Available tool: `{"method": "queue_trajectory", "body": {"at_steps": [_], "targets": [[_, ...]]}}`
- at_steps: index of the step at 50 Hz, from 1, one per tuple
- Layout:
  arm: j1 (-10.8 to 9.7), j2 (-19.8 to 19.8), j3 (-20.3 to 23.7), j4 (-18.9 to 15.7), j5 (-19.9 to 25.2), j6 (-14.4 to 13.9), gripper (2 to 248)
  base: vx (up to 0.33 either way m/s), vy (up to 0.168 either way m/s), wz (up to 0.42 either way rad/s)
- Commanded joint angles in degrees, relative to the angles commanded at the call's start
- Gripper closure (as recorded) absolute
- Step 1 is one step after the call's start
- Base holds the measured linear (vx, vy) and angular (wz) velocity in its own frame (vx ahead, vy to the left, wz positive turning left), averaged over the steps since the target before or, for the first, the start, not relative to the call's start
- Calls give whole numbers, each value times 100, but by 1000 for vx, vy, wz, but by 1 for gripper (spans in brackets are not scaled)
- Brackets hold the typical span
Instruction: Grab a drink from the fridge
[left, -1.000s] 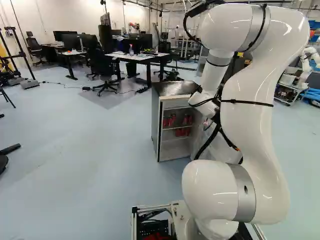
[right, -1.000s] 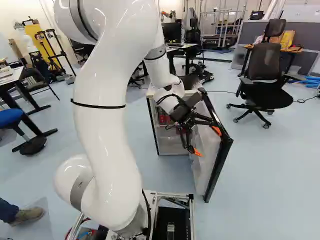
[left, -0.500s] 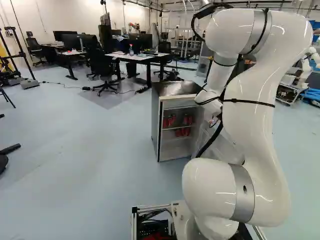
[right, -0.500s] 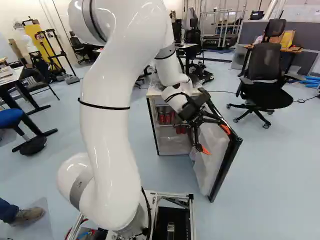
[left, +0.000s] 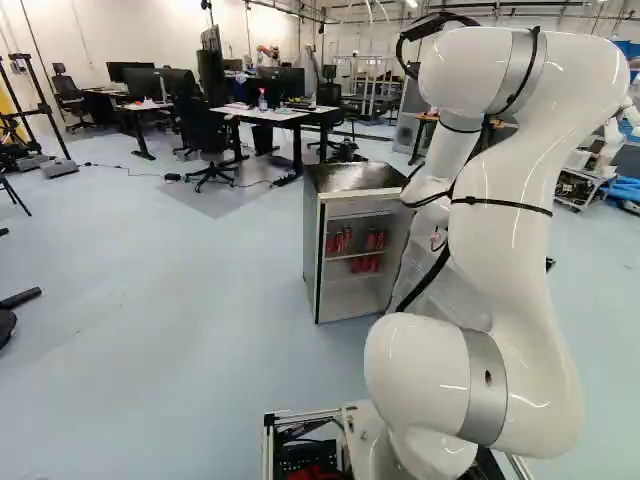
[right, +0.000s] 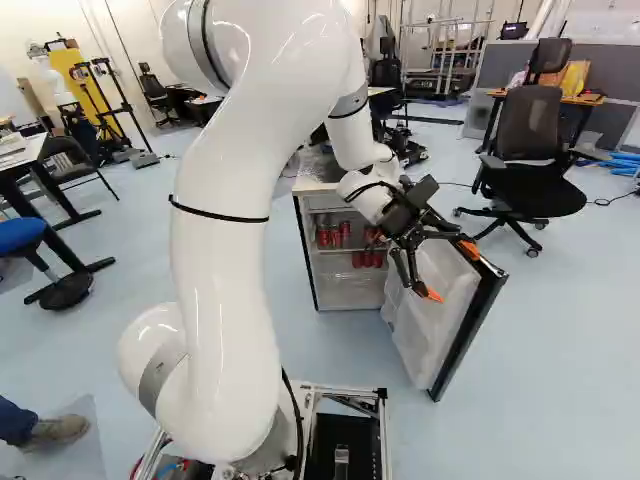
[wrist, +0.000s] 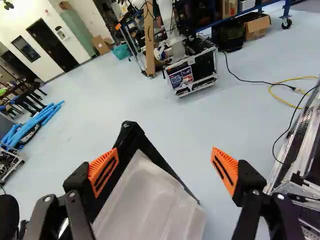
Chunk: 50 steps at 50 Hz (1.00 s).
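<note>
Red cans (right: 336, 238) | upright, long axes vertical | inside open fridge (left: 350, 178) | hand (right: 451, 272) spread wide

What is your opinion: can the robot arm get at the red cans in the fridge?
Probably yes: the door stands open and the red cans show inside. But the open gripper is at the door, so it likely must come away first.
</note>
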<state>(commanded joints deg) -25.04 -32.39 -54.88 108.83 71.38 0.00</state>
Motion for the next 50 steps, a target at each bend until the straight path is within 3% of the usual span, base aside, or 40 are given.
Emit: {"method": "queue_trajectory", "body": {"at_steps": [18, 33, 50], "targets": [[28, 30, 56, -300, -44, 0, 3, 0, 0, 0], [195, 276, 513, -469, -44, 0, 3, 0, 0, 0], [436, 660, 1195, -1255, -44, 0, 3, 0, 0, 0]]}}
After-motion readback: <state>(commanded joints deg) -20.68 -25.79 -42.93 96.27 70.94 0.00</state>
